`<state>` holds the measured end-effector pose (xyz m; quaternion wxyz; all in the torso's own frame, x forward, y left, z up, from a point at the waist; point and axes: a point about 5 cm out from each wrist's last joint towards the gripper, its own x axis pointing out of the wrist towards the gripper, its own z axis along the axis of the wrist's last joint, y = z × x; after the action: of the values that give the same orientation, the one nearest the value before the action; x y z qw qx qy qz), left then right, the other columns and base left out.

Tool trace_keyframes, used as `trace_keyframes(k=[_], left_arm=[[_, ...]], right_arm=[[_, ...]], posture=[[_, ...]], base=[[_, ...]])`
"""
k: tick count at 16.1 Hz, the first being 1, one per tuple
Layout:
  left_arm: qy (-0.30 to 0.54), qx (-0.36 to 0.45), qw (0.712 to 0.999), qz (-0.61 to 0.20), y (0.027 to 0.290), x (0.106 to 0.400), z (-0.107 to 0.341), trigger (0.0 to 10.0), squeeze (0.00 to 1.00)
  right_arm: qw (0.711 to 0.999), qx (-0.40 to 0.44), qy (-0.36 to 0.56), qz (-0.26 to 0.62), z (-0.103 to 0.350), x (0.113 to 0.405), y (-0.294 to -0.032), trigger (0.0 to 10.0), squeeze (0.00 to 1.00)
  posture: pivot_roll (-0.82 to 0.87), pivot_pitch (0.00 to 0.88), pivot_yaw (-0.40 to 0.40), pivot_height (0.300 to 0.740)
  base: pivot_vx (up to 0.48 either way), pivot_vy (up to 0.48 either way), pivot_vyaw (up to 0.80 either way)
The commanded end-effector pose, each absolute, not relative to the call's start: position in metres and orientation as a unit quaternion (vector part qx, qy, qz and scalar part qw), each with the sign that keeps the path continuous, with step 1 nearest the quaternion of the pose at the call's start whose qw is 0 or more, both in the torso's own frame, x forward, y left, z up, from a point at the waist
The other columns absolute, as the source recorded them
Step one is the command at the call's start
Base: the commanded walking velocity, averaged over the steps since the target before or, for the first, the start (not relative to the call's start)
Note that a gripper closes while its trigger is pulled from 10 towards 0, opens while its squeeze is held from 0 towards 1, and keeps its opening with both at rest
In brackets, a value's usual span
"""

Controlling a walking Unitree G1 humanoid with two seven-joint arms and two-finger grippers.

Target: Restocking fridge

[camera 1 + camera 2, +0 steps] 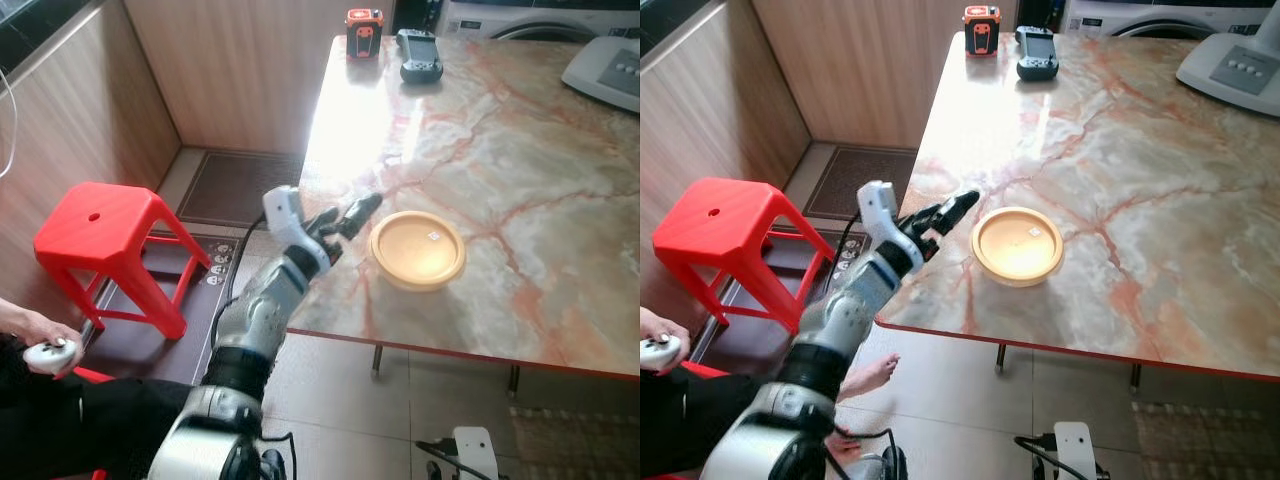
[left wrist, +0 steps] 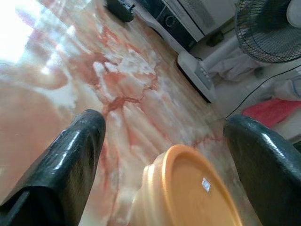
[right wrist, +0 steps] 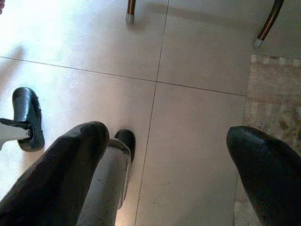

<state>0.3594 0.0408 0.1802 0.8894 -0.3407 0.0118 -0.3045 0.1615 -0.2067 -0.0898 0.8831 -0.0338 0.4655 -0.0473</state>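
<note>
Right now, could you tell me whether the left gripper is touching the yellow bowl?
Apart: in the left wrist view, marble shows between the open left gripper and the yellow bowl.

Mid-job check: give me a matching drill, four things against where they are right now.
Things:
1. bowl
2. stool
3. left pincer
4. controller

Places:
A. on the floor beside the table
B. far end of the table
C. over the table edge, just short of the bowl
D. on the table near its front edge

Pairs: 1-D, 2-A, 3-C, 4-B
</note>
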Motion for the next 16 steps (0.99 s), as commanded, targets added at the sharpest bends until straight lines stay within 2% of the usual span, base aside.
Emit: trace_keyframes(k=[1,3,4,10,16], left_arm=[[0.029,-0.336,0.895,-0.292,0.04,0.363,0.177,10.0,1.0],[0.052,-0.331,0.9,-0.279,0.042,0.368,0.172,10.0,1.0],[0.062,-0.333,0.895,-0.291,0.04,0.367,0.17,10.0,0.0],[0.112,-0.326,0.863,-0.37,0.011,0.358,0.163,10.0,0.0],[0.121,-0.326,0.865,-0.362,0.006,0.36,0.162,10.0,0.0]], right_arm=[[0.876,-0.027,0.478,-0.054,-0.094,0.152,-0.207,10.0,0.0],[0.875,-0.028,0.48,-0.055,-0.095,0.149,-0.208,10.0,0.0],[0.874,-0.028,0.482,-0.056,-0.095,0.147,-0.21,10.0,0.0],[0.873,-0.029,0.484,-0.057,-0.096,0.145,-0.212,10.0,0.0],[0.875,-0.029,0.48,-0.056,-0.093,0.154,-0.208,10.0,0.0]], posture=[[-0.09,0.142,0.048,0.74],[-0.09,0.138,0.048,0.74],[-0.09,0.136,0.049,0.74],[-0.09,0.134,0.047,0.74],[-0.09,0.152,0.045,0.74]], base=[[0.0,0.0,0.0],[0.0,0.0,0.0],[0.0,0.0,0.0],[0.0,0.0,0.0],[0.0,0.0,0.0]])
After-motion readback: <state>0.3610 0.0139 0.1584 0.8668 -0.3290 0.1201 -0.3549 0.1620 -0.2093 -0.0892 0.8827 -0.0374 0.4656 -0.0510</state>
